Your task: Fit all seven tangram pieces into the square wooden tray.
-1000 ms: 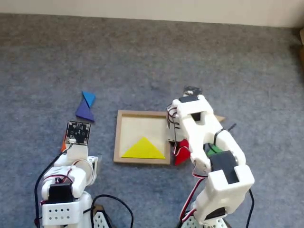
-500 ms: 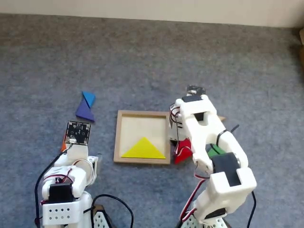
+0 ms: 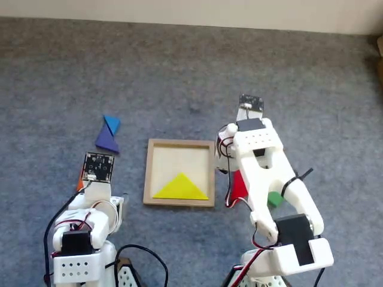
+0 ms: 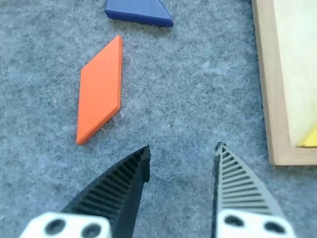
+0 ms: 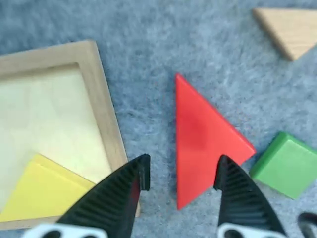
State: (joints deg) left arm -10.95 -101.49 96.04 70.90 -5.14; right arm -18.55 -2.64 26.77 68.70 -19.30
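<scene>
From where I stand, the right hand (image 5: 183, 161) hangs with its fingers apart over the flat red triangular piece (image 5: 203, 141). That piece lies on the grey carpeted surface (image 3: 179, 72) just outside the square wooden tray (image 5: 101, 99), on the right arm's side.

What matters is how the piece lies. Its long edge runs alongside the tray's nearest wall, close to parallel, with a narrow strip of carpet between them. Its square corner points away towards the green square block (image 5: 290, 163) and comes very near it.

One finger sits over the strip by the tray wall and the other over the red face. I'd say the hand needs a small shift away from the tray to straddle the piece.

The left hand (image 4: 182, 148), also spread open, is by the orange parallelogram (image 4: 99, 89) across the tray, much farther off.
</scene>
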